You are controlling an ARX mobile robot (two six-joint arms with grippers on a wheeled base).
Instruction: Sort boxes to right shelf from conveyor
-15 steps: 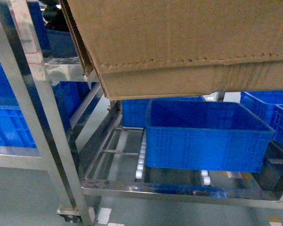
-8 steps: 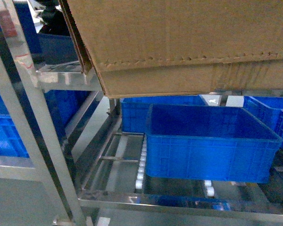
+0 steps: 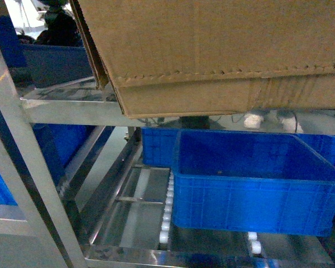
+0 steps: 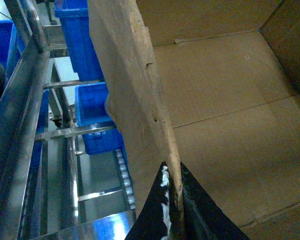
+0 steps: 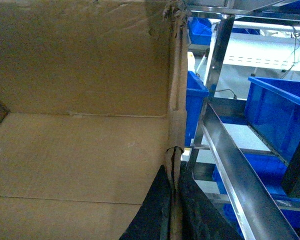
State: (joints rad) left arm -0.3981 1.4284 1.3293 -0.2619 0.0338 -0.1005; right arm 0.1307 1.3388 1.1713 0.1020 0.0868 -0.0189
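Hanging up top over the right shelf [image 3: 72, 111], the box [image 3: 212, 50] has both claws pinched on its walls: left claw [image 4: 176, 200] on 1 edge, right claw [image 5: 174, 200] opposite. Blue crate [image 3: 257, 178] sits below.

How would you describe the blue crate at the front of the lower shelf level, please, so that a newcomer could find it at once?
Start at the big brown cardboard box filling the top of the head view, held by both pincers. Directly below it, the steel shelf has a lower level of white-wheeled roller rails. The crate sits on those rails nearest the camera, open-topped and empty, in front of a second blue crate.
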